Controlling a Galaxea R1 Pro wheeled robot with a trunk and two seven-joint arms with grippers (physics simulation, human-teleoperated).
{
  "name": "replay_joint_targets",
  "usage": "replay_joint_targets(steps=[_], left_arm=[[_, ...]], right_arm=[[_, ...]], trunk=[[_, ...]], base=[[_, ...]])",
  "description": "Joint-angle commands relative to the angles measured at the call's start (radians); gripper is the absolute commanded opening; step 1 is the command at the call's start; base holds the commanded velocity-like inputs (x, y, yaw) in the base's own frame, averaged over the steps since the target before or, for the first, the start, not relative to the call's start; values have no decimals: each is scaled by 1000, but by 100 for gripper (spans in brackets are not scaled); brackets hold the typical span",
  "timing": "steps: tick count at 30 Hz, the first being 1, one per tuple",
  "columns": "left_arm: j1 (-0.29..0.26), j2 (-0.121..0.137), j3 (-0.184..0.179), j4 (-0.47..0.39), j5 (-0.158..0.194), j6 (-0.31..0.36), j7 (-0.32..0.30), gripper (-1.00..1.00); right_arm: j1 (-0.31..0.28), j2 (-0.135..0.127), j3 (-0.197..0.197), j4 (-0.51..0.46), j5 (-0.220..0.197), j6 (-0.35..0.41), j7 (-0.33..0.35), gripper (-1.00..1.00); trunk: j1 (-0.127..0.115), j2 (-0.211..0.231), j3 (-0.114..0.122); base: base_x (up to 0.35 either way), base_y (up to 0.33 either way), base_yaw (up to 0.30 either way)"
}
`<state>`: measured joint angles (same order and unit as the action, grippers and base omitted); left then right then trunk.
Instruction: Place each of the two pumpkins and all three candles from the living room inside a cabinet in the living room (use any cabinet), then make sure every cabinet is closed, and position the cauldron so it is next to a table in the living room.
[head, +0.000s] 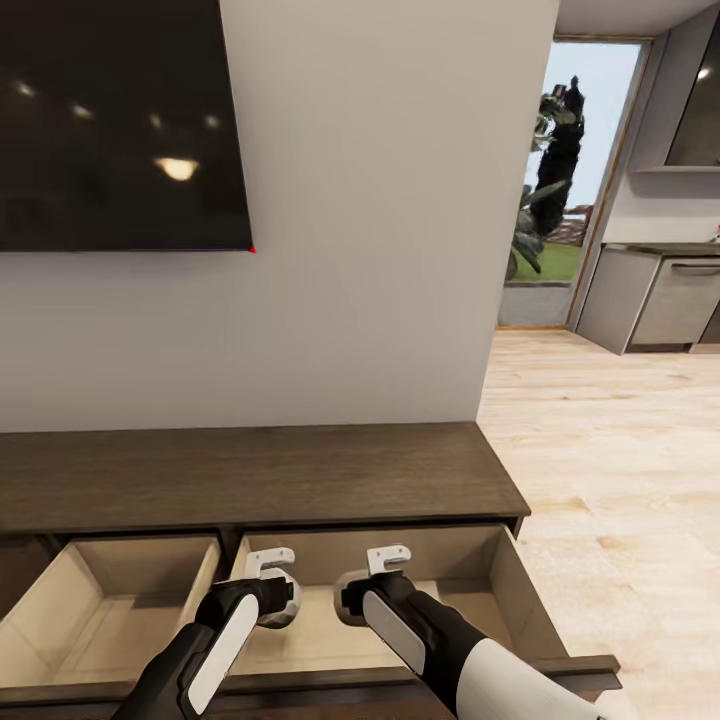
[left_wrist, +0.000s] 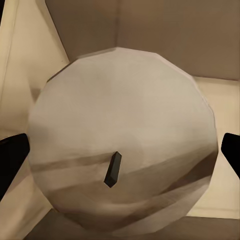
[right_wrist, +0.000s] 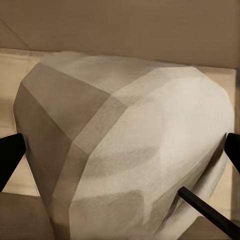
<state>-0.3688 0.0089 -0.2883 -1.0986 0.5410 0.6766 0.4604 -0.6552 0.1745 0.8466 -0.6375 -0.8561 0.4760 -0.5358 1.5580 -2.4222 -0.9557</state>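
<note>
The dark-brown cabinet (head: 250, 475) stands against the wall with two drawers pulled out, their pale beige insides showing. Both arms reach into the right-hand drawer (head: 520, 590). My left gripper (head: 270, 568) is shut on a grey-beige candle (left_wrist: 120, 120), seen end-on with its dark wick, its black fingertips (left_wrist: 12, 157) pressing on either side. Beside it, my right gripper (head: 388, 562) is shut on another candle (right_wrist: 125, 145), which is tilted with its wick toward the camera. Both candles hang just above the drawer floor. No pumpkin, cauldron or table is in view.
The left drawer (head: 110, 600) is open with nothing seen inside. A dark TV (head: 120, 120) hangs on the wall above the cabinet. To the right, pale wood floor (head: 610, 470) leads past a glass door to grey kitchen units (head: 660, 300).
</note>
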Motion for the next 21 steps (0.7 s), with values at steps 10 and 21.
replay_joint_targets(steps=[10, 21], left_arm=[[-1, -15, -22, -1, -1, 0, 13, -100], [-1, -29, -39, -1, -45, -34, 14, -100]], right_arm=[[-1, 0, 3, 4, -9, -6, -133, -100], [-1, 0, 3, -6, -11, -7, -138, -100]], trunk=[[38, -71, -32], [47, -80, -74]], base=[[0, 0, 0], [0, 0, 0]])
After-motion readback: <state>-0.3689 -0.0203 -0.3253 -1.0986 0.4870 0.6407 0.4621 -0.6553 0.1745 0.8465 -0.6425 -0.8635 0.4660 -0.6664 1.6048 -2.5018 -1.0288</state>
